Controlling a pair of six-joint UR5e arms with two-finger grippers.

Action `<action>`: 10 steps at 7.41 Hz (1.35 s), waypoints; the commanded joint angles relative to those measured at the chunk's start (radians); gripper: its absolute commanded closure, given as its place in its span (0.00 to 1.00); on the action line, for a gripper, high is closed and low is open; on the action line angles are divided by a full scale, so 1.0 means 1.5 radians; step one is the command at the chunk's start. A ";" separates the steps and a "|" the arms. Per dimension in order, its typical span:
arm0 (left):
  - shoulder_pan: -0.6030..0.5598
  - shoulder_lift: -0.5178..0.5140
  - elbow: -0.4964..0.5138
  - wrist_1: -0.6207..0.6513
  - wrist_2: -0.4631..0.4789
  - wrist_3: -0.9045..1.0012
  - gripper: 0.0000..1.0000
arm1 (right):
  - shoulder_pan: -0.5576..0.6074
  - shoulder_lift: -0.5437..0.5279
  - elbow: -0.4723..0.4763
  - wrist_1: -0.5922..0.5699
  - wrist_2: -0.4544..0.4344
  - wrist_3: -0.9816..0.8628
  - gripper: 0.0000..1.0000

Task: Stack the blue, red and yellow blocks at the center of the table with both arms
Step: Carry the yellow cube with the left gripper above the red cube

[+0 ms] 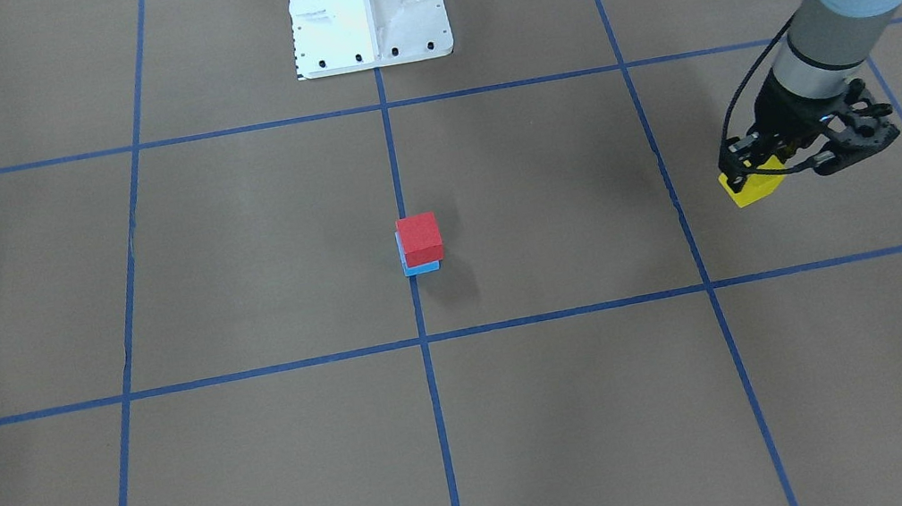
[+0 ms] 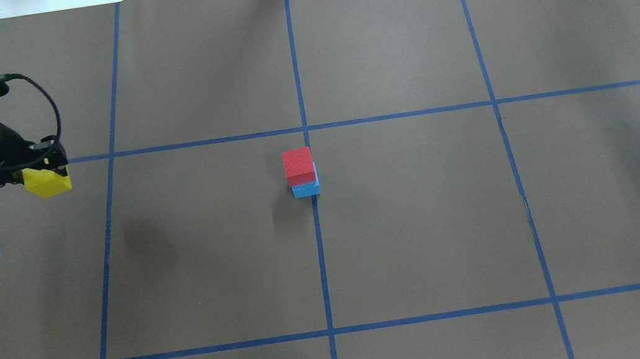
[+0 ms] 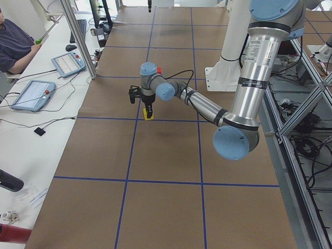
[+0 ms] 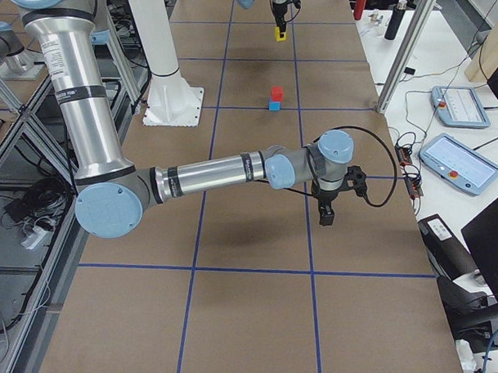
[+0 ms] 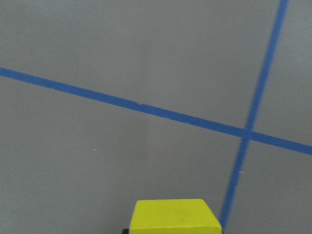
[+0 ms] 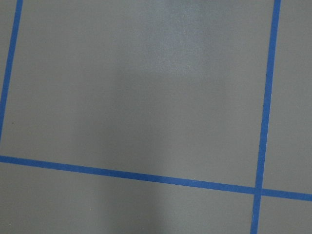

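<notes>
One red block (image 2: 298, 165) sits on the blue block (image 2: 306, 190) at the counter's (image 2: 426, 221) centre, well to the right of the left gripper (image 2: 43, 171) pinching the yellow block (image 2: 47, 183).

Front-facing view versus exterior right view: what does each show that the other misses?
Only front-facing: the left end effector seen closely enough to show it shut on the yellow block. Only exterior right: the right arm, its end effector hanging over the table, and a control pendant beside the table. Both: the red block stacked on the blue block at centre, with the yellow block off to the robot's left.
</notes>
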 commanded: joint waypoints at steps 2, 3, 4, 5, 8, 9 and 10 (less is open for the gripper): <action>0.103 -0.252 0.040 0.174 0.006 -0.053 1.00 | 0.000 -0.001 0.001 0.001 0.003 0.000 0.00; 0.121 -0.314 0.084 0.173 0.010 -0.084 1.00 | 0.000 -0.001 0.001 0.001 0.003 0.001 0.00; 0.137 -0.366 0.132 0.170 0.025 -0.102 1.00 | 0.000 -0.001 0.001 0.000 0.003 0.001 0.00; 0.164 -0.414 0.184 0.168 0.050 -0.131 1.00 | 0.000 -0.001 0.000 0.000 0.004 0.001 0.00; 0.178 -0.446 0.237 0.142 0.055 -0.131 1.00 | 0.000 -0.001 0.000 0.001 0.004 0.001 0.00; 0.178 -0.445 0.246 0.129 0.055 -0.131 1.00 | 0.000 -0.002 0.001 0.001 0.005 0.001 0.00; 0.179 -0.446 0.266 0.101 0.055 -0.132 1.00 | 0.000 -0.002 0.001 0.000 0.005 0.001 0.00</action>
